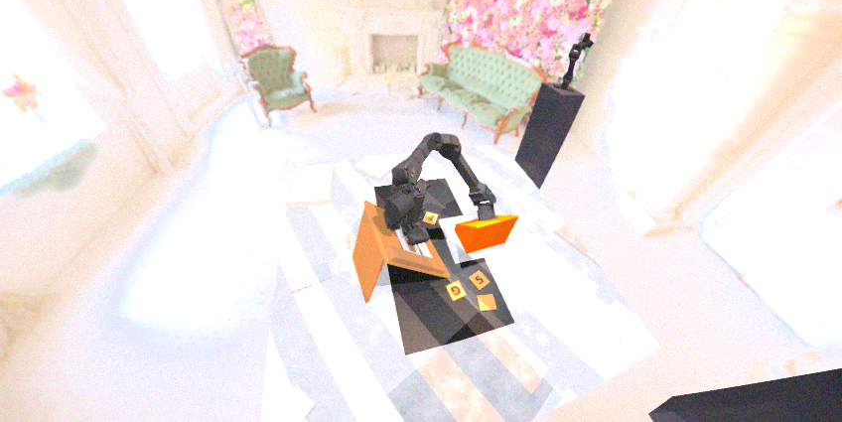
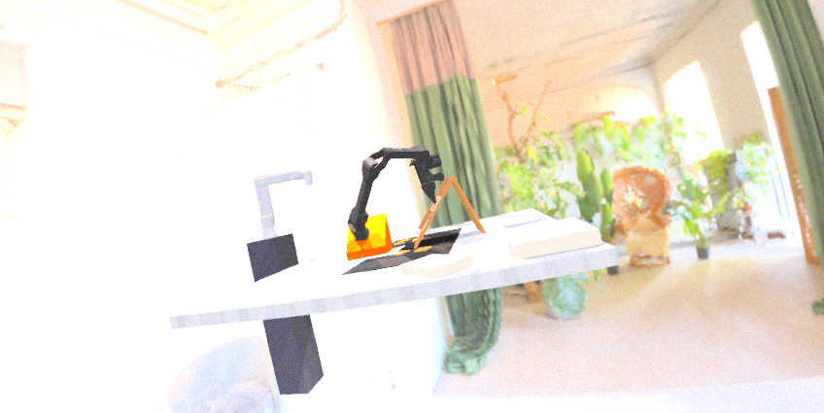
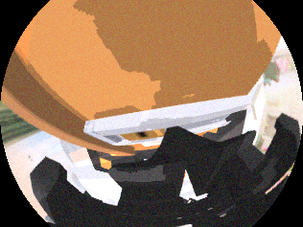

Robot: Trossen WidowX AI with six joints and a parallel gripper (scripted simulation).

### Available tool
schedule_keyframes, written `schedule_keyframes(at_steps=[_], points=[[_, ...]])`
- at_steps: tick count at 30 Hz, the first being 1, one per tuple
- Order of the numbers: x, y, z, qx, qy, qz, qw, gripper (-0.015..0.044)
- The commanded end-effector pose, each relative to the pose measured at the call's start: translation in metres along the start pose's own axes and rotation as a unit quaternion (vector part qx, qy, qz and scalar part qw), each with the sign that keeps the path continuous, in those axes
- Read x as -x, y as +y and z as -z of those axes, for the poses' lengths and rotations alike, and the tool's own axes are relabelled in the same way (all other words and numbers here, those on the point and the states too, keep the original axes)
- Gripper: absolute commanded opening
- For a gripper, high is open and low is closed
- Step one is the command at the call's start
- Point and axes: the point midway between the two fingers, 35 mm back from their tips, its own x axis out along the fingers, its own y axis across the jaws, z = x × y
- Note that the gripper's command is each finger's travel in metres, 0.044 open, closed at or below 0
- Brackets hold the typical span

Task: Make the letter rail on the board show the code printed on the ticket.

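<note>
A tan board (image 1: pixel 368 253) (image 2: pixel 469 208) (image 3: pixel 72 56) stands like a tent on a pale, stone-patterned counter (image 2: pixel 323 300), its two panels meeting at the top. A dark mat (image 1: pixel 424 319) (image 2: pixel 374 262) lies partly beneath it. A black robot arm (image 1: pixel 418 153) (image 2: pixel 363 196) rises from an orange block (image 1: pixel 486 234) (image 2: pixel 374 236) near the board and arches over toward it.

The arm's gripper (image 1: pixel 418 234) (image 2: pixel 431 196) (image 3: pixel 171 128) is closed with nothing in its grasp, pointing down close to the board's sloping face, by the whitish rail (image 3: pixel 177 114). I cannot tell whether they touch. Within the rail's outline, an amber patch with a dark mark shows; its letter is unreadable from here.

Three yellow tiles lie loose on the mat, below and right of the board from above: one with a curved, G-like letter (image 1: pixel 456 290), one resembling S or 5 (image 1: pixel 479 279), and one whose marking I cannot make out (image 1: pixel 487 302). Another lettered tile (image 1: pixel 430 217) lies on the board's arm side, beside the arm.
</note>
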Motion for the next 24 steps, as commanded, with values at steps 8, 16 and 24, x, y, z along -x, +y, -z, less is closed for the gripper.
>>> schedule_keyframes(at_steps=[8, 16, 24], points=[[0.0014, 0.0046, 0.0005, 0.0, -0.002, 0.001, 1.0, 0.0], [0.0013, 0.0073, 0.0004, 0.0, -0.002, 0.0, 1.0, 0.0], [0.0011, 0.0099, 0.0004, 0.0, -0.002, 0.0, 1.0, 0.0]])
